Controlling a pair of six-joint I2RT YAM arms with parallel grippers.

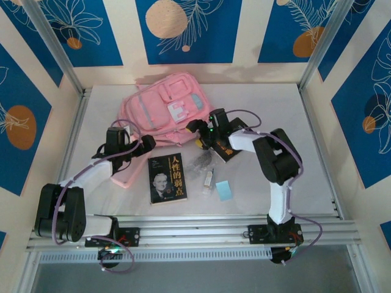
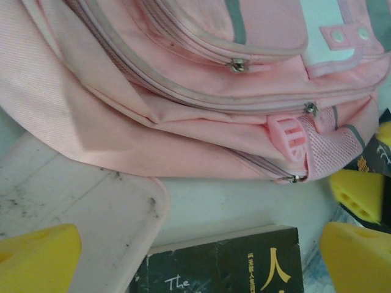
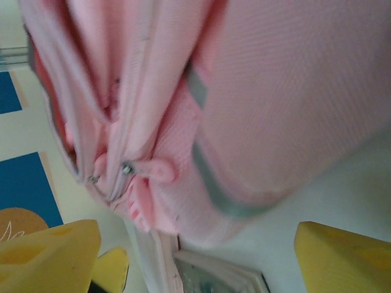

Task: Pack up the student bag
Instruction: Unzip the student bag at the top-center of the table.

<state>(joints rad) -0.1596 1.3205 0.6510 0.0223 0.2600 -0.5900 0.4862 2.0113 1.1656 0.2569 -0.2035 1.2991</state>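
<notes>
Mostly, the white table (image 1: 299,140) lies bare along its right side. The student bag (image 1: 173,102) sits upper centre, flat, pockets up, its long axis roughly left to right. The left gripper (image 1: 147,143) and right gripper (image 1: 195,128) gape wide near its lower edge, holding nothing, with a book (image 1: 167,177) below them.

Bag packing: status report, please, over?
Left claw open, empty. Right claw open, empty, at bag's side. Bag lying flat. Book not yet packed.
</notes>
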